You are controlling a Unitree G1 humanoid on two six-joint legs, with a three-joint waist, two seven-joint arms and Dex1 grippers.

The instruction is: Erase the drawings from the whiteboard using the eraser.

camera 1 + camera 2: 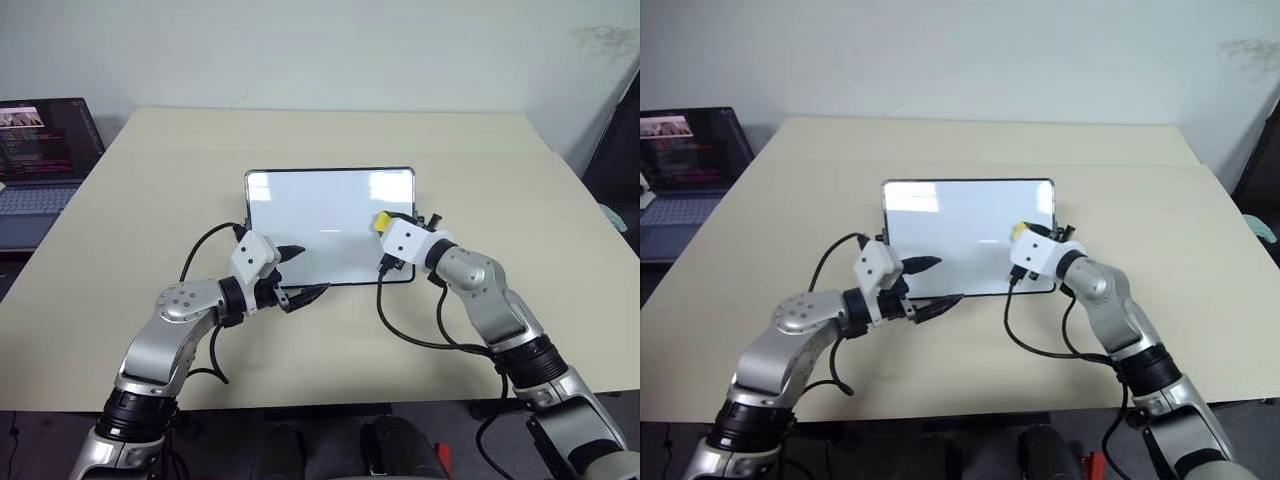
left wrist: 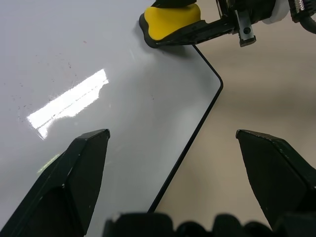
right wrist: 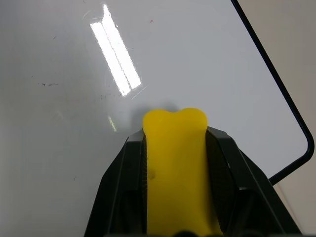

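The right gripper (image 3: 174, 143) pinches the yellow eraser (image 3: 175, 163) against the glossy whiteboard (image 1: 320, 215) near its rounded right edge. The left gripper (image 1: 300, 272) hangs spread over the near edge; bare tan table (image 1: 330, 135) surrounds.

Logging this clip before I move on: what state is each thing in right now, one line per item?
Whiteboard: propped up on the table, no red marks visible, only faint specks.
Eraser: clamped in the right gripper, its front end at the board surface.
Right gripper: shut on the eraser, over the board's right part.
Left gripper: open, empty, at the board's near edge.
Laptop: lid open, screen lit.
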